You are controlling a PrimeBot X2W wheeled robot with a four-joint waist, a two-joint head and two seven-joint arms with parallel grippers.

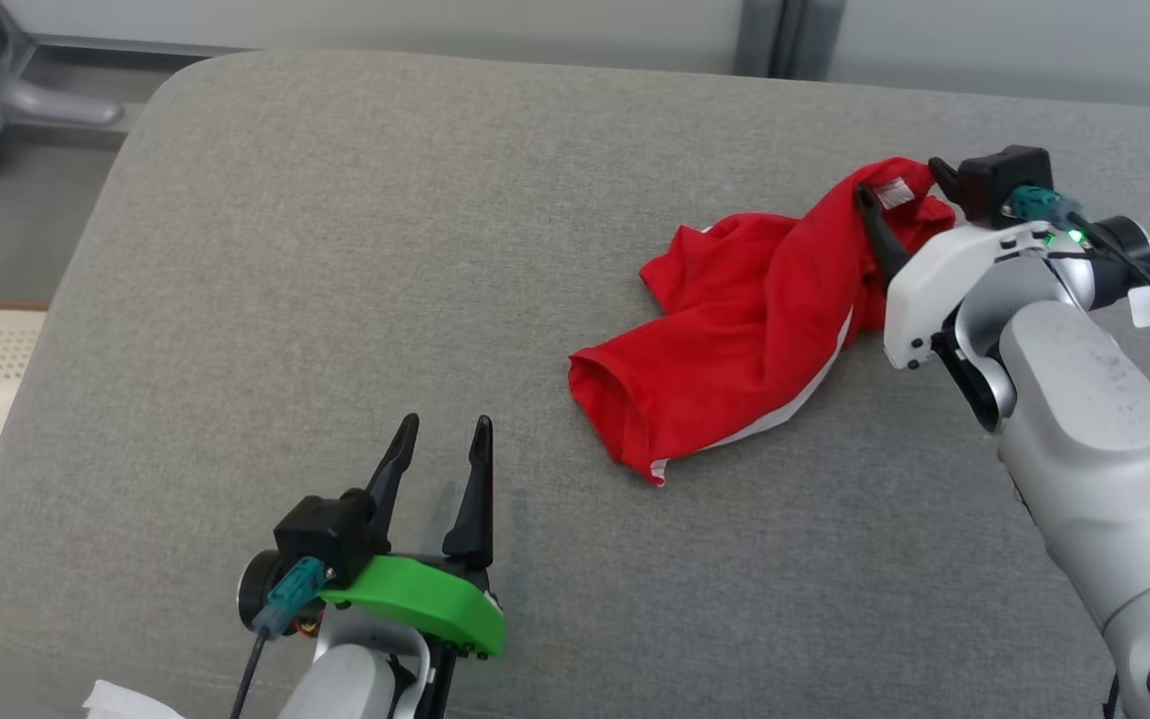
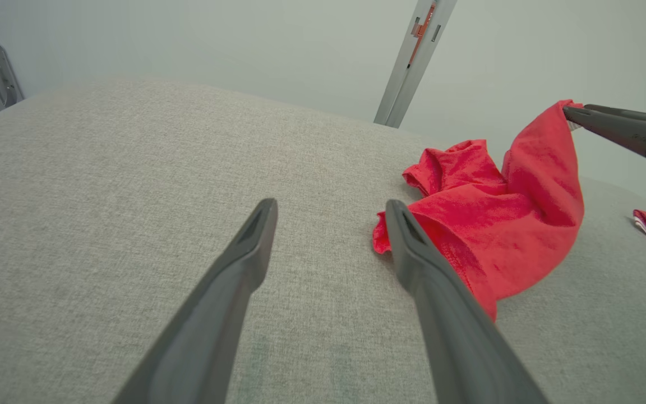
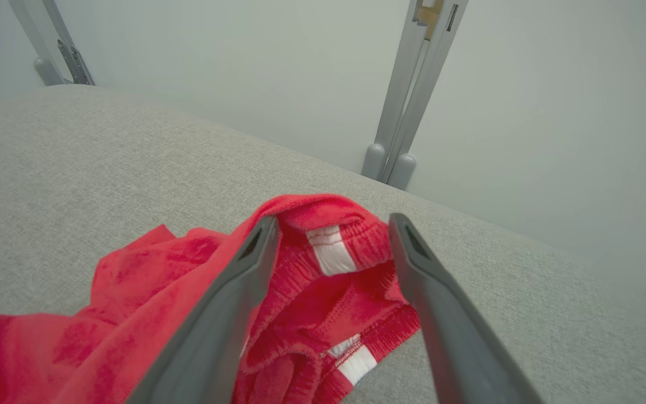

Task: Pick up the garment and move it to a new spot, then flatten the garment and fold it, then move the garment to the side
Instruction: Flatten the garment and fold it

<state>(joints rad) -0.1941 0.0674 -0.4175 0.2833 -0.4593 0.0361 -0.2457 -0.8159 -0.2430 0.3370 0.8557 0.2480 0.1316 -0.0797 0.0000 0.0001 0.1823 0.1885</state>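
The red garment point(image 1: 735, 330) lies crumpled at centre right of the frame on the grey cushion point(image 1: 335, 250). The right claw point(image 1: 901, 180), fingers apart, straddles its raised upper edge. One finger point(image 3: 239, 292) possibly hooks the fabric. The left claw point(image 1: 445, 424), fingers apart and empty, sits at lower left, apart from the garment.

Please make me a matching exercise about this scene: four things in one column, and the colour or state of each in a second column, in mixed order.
1. left gripper
2. right gripper
3. garment
4. cushion

a. red, crumpled
b. grey, bears the garment
c. open, red cloth between its fingers
d. open, above bare grey fabric

Pairs: 1-d, 2-c, 3-a, 4-b
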